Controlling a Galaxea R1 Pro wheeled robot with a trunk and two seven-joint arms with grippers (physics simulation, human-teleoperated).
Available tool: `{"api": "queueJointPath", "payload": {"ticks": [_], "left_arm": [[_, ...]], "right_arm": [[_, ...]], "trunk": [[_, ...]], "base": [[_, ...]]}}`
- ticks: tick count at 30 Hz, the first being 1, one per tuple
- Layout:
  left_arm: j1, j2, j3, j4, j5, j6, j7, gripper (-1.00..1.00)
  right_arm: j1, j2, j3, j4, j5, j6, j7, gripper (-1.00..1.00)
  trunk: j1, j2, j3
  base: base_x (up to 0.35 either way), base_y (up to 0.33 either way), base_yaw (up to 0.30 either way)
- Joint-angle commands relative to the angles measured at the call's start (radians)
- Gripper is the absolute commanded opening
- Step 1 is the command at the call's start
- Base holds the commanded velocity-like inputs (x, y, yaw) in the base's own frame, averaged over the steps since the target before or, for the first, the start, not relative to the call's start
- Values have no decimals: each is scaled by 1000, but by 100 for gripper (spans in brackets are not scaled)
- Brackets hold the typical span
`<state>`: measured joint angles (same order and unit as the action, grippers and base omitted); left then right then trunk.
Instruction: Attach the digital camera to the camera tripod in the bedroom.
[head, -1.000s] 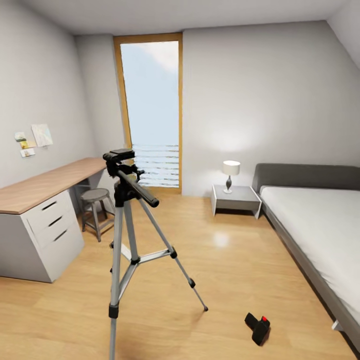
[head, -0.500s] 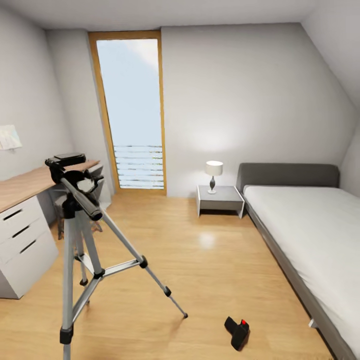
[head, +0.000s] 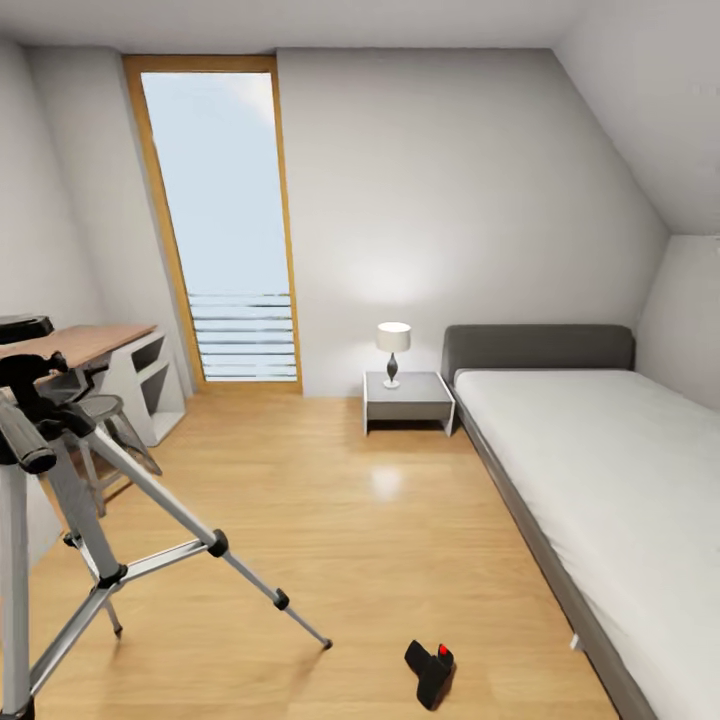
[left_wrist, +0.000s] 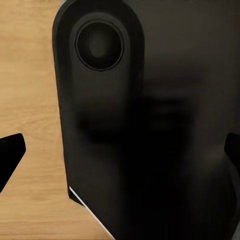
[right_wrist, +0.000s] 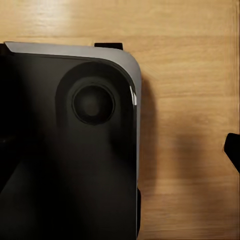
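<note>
**Bedroom with tripod and camera on the floor**

At nine o'clock stands the camera tripod (head: 60, 500), its legs splayed over the wood floor (head: 350, 520). Open floor runs to the window (head: 215, 215). The digital camera (head: 431, 671) lies at six o'clock, near the bed (head: 600, 460) at three. The grippers are spread.

Small black camera (head: 431, 672) with red top button lies on the wood floor (head: 380, 520), near the bed's foot. Silver-legged tripod (head: 60, 500) stands upright well apart from it, black head empty, legs spread.
</note>
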<state>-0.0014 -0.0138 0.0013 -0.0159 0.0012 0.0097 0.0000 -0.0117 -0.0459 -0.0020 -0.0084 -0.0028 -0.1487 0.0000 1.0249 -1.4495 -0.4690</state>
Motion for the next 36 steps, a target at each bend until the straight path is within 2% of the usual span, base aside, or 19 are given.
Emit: {"api": "queueJointPath", "payload": {"ticks": [1,36], "left_arm": [[0,0,0,-1,0,1,0,100],[0,2,0,-1,0,1,-1,100]], "right_arm": [[-1,0,0,1,0,-3,0,100],[-1,0,0,2,0,-3,0,100]], "trunk": [[0,0,-1],[0,0,-1]], "base": [[105,-294,-10],[124,-294,-1]]}}
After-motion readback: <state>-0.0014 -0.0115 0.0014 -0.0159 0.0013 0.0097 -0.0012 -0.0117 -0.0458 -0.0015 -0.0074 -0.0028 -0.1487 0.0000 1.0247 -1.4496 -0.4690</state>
